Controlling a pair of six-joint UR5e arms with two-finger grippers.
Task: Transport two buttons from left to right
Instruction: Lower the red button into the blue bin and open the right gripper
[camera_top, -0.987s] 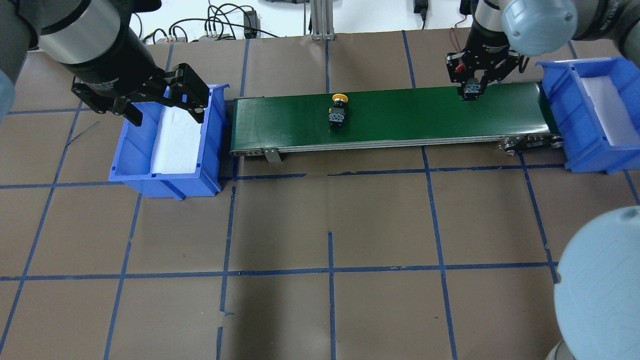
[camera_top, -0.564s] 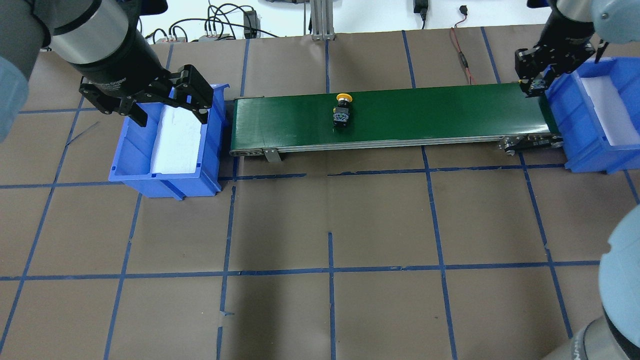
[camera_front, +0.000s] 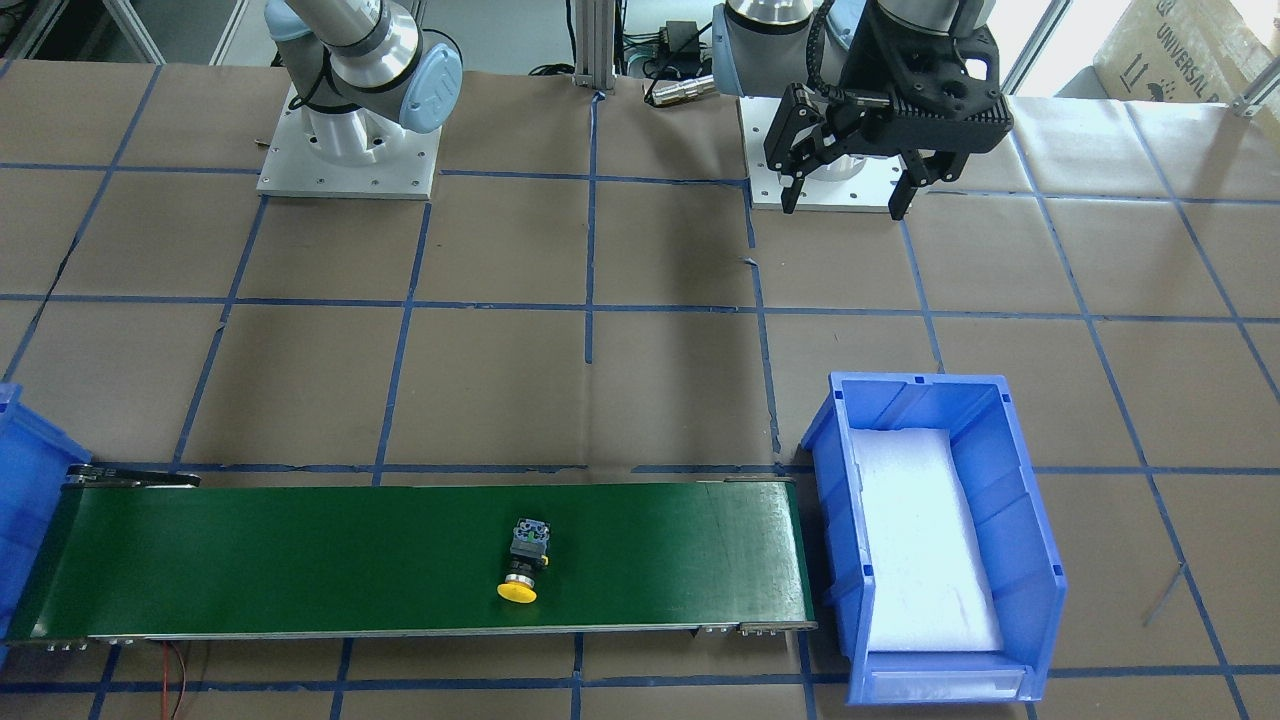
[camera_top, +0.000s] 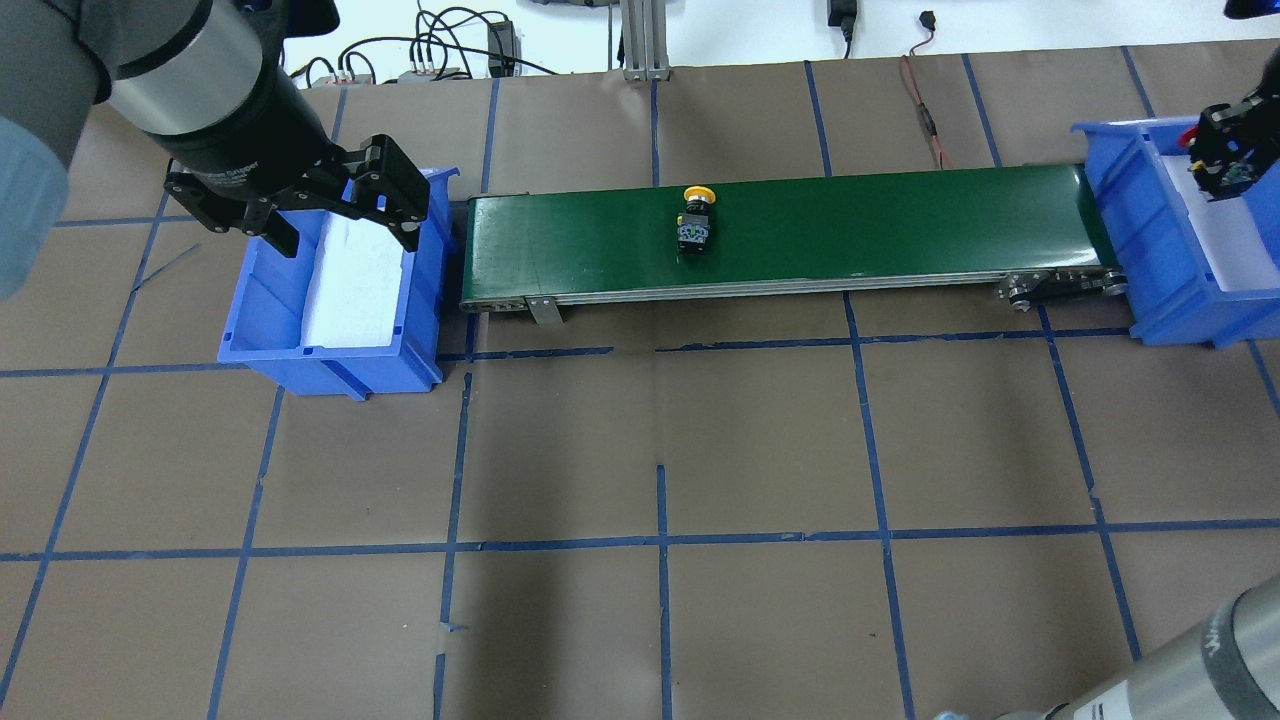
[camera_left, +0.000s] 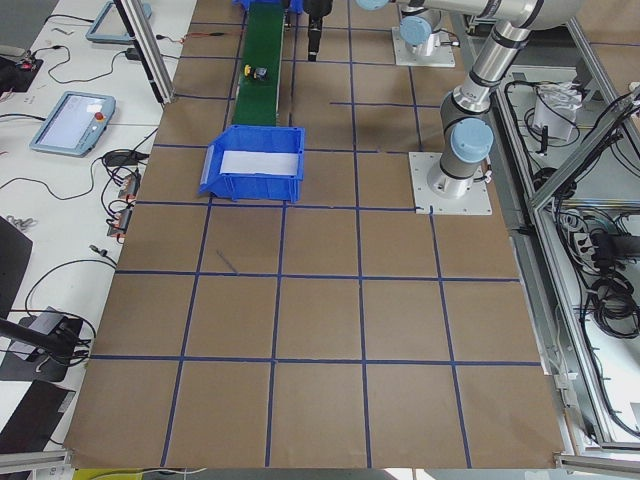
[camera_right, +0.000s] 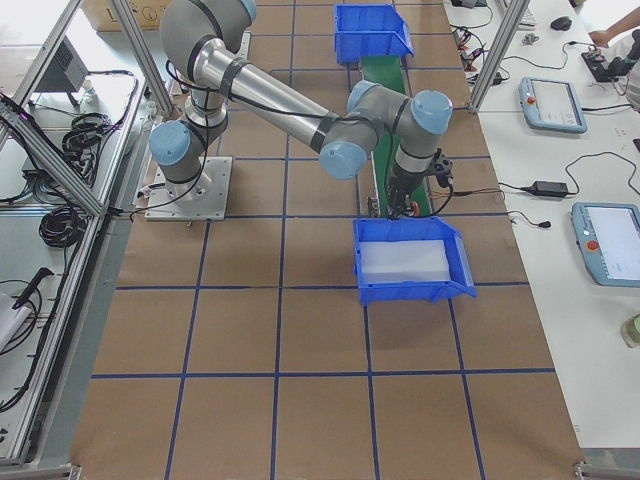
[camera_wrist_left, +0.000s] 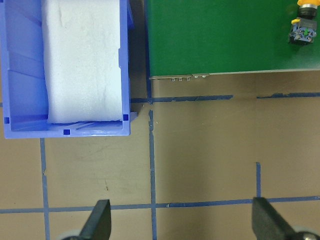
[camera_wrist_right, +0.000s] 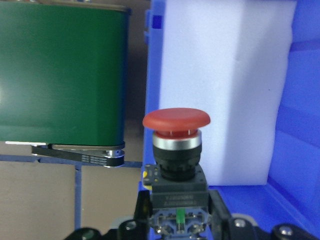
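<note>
The red button (camera_wrist_right: 176, 131) is gripped by the closed right tool (camera_wrist_right: 178, 207) and held over the white padding of the blue bin (camera_top: 1112, 205) at the right end of the green belt (camera_top: 900, 225) (not yet released, by the look of it). The yellow button (camera_top: 694, 225) lies near the belt's middle. The left tool (camera_top: 345, 240) is held open and empty just off the belt's left end. Neither delivery is judged complete, though one is nearly so.

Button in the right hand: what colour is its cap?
Red. The button shows its cap best in the right wrist-mounted view.
</note>
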